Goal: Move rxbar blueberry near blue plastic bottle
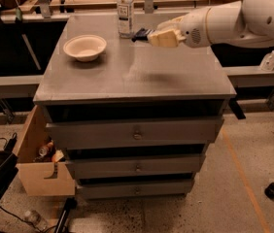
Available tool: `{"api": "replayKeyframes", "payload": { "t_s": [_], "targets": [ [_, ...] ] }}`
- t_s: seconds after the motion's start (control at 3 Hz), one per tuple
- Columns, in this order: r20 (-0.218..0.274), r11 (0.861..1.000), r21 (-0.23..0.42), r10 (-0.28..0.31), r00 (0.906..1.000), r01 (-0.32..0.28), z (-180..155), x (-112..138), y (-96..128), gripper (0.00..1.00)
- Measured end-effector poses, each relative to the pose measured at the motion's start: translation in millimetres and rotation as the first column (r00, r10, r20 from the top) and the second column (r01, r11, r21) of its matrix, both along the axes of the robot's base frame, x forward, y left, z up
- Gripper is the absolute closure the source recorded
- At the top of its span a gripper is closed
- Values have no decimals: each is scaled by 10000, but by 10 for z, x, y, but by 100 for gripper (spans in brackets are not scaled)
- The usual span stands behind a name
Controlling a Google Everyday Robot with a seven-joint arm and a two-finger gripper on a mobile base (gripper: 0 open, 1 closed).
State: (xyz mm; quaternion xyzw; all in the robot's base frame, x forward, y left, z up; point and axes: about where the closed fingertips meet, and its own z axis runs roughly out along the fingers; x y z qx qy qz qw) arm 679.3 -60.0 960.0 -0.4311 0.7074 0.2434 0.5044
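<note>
Reaching in from the right side of the view, a thick white robot arm (234, 18) stretches over the back part of a grey metal desk (127, 76). At its tip, the cream-coloured claw (152, 36) points left, and its fingers are closed tight on one end of the rxbar blueberry (139, 33). The bar is a small flat packet in a dark navy wrapper. Its free end sticks out to the left of the fingers, and it looks to be lifted clear of the desk top, with a soft shadow (154, 76) lying on the surface closer to the front edge.

Just beside the bar's free end, to the left, stands the blue plastic bottle (125, 11). It is a tall clear bottle, upright at the rear of the desk, with a white label carrying dark print. Whether bar and bottle touch cannot be told.

A pale, shallow bowl (84, 47) sits on the left part of the desk, well apart from the claw and a little left of the bottle.

The desk front has three grey drawers (137, 132), stacked one above another. On the floor at the lower left is an open cardboard box (42, 176). A small clear spray bottle (270, 60) stands on a ledge at the far right, below the arm.
</note>
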Motion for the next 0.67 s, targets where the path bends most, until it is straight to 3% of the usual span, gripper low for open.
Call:
{"api": "replayKeyframes", "payload": {
  "t_s": [0.33, 0.67],
  "targets": [
    [-360, 9998, 7, -210, 9991, 210, 201, 223, -353, 100],
    [-1003, 10000, -52, 29, 9949, -35, 93, 450, -533, 100]
  ]
}}
